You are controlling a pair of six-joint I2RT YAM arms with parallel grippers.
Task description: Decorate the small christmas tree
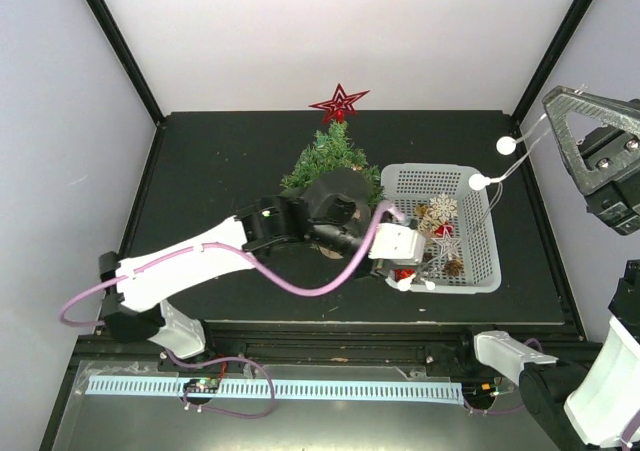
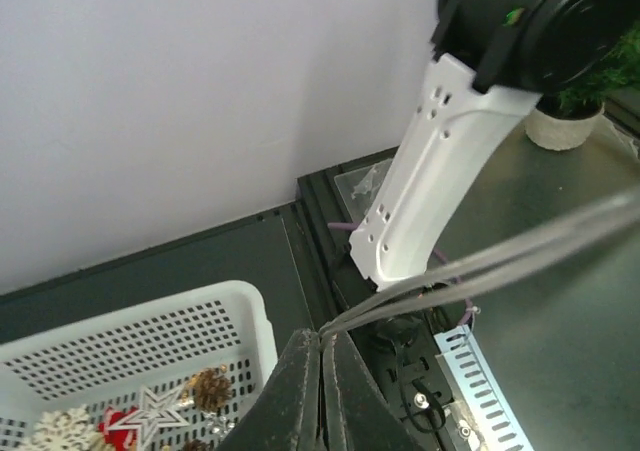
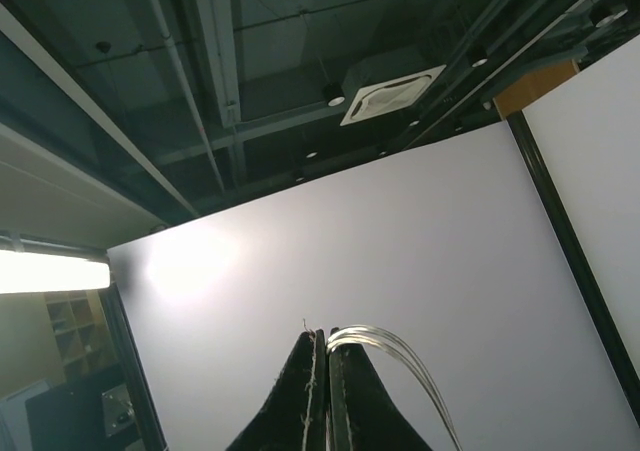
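Left fingers (image 2: 300, 391), clamped shut on a clear strand (image 2: 500, 259), are held well above the desk. Right fingers (image 3: 305, 391), likewise shut on clear strand, are held high at far right. On the desk (image 1: 220, 171), the small christmas tree (image 1: 325, 156) stands upright just behind the left fingers, nearer that arm.

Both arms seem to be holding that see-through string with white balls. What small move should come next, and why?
Probably carry the left end effector left to the small christmas tree. It is shut on the clear strand, the right end effector holds it high, and the strand isn't on the small christmas tree yet.
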